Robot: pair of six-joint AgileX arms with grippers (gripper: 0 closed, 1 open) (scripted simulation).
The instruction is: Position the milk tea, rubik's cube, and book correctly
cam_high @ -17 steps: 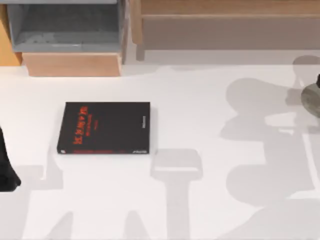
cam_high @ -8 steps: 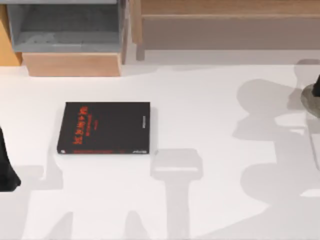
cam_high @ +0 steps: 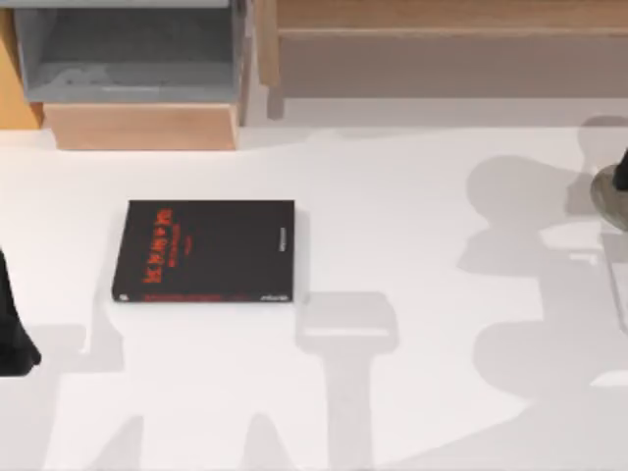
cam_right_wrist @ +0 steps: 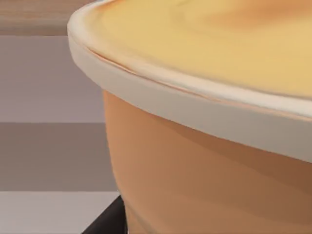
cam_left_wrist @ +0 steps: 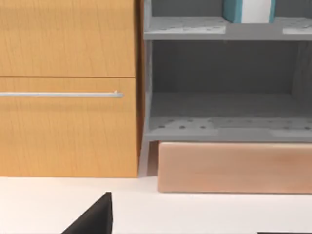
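Beside right claw: milk tea (cam_right_wrist: 204, 146).

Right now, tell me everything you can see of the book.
The book is thin and rectangular, with a matte black cover, red lettering along its left side, a red strip along its near edge and small white print near its right edge. It lies flat and closed on the white table, left of centre, in front of the grey shelf unit. Nothing touches it but the table.
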